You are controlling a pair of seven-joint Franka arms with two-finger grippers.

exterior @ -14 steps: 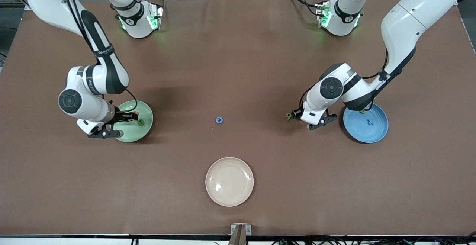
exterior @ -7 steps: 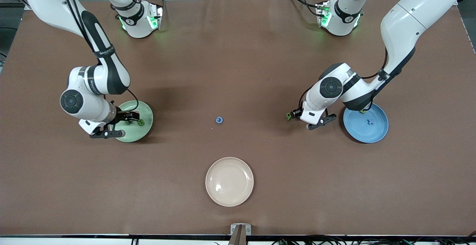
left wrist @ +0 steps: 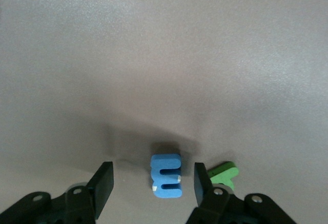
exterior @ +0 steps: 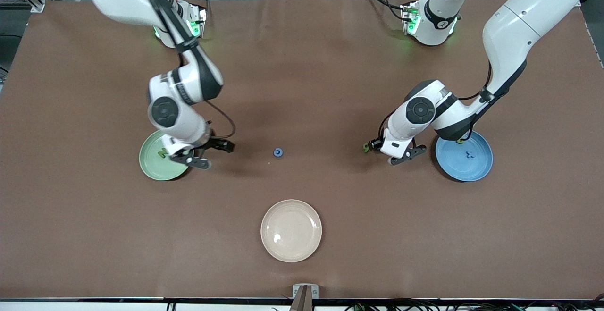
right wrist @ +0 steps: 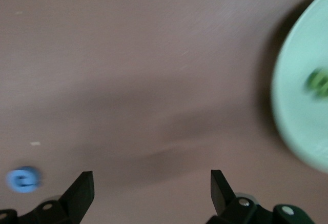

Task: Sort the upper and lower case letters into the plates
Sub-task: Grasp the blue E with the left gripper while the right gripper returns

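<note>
The brown desk point(exterior: 302, 89) is carrying 3 plates: the pale green plate point(exterior: 153, 162) toward the right arm's end, the sky blue plate point(exterior: 467, 164) toward the left arm's end, the cream plate point(exterior: 291, 230) nearest the front camera. The right end effector point(exterior: 207, 153) is hanging wide and empty beside the green plate. The left end effector point(left wrist: 154, 183) is straddling the blue m point(left wrist: 166, 176), fingers apart, not touching; a green letter point(left wrist: 224, 175) is lying just beside. A blue letter point(exterior: 278, 152) is lying mid-desk.
</note>
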